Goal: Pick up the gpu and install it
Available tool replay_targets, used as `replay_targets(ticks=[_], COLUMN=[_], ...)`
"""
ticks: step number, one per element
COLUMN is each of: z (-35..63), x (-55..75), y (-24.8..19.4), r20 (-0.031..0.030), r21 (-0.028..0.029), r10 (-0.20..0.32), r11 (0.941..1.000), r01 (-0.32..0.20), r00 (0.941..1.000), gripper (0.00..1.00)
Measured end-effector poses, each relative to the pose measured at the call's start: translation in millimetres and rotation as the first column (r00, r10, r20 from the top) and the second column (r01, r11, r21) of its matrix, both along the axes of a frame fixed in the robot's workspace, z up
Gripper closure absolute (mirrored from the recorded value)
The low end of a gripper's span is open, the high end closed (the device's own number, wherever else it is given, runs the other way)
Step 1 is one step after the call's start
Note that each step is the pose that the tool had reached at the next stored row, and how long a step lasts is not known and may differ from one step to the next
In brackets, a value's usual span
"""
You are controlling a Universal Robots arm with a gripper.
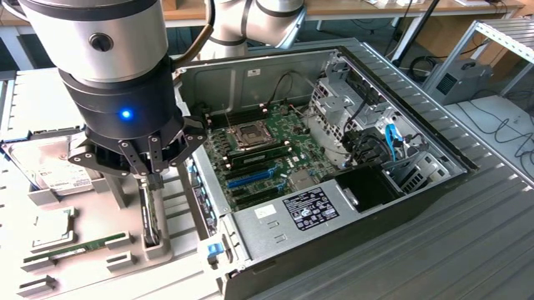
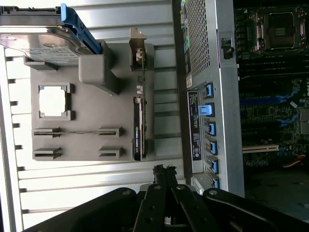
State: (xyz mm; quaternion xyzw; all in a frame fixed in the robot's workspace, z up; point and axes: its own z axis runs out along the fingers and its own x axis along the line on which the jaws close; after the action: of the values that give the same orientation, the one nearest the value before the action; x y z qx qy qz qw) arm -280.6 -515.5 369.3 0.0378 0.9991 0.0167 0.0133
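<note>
From my remote desk: the gripper (image 1: 155, 178), jaws pressed together on nothing, hangs near the gpu (image 1: 147, 215) (on edge in its grey holder (image 1: 167, 249)); open computer case (image 1: 242, 78) just beside.

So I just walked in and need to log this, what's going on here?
A robot arm has its hand, fingers shut, right above the gpu. The card stands on edge in a gray holder beside the open computer case. It grips nothing; the card is not yet in the case.

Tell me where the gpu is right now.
The gpu stands on edge in the grey holder at the exterior view's left, beside the computer case, below the gripper.
</note>
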Motion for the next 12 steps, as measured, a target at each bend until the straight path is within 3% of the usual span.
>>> replay_targets(ticks=[9, 12], z=[0.0, 0.0], x=[0.0, 0.0], y=[0.0, 0.0], r20=[0.0000, 0.0000], r21=[0.0000, 0.0000], r10=[0.000, 0.000], r11=[1.0000, 1.0000], r01=[0.000, 0.000], r00=[1.0000, 1.0000], gripper=[0.89, 0.76])
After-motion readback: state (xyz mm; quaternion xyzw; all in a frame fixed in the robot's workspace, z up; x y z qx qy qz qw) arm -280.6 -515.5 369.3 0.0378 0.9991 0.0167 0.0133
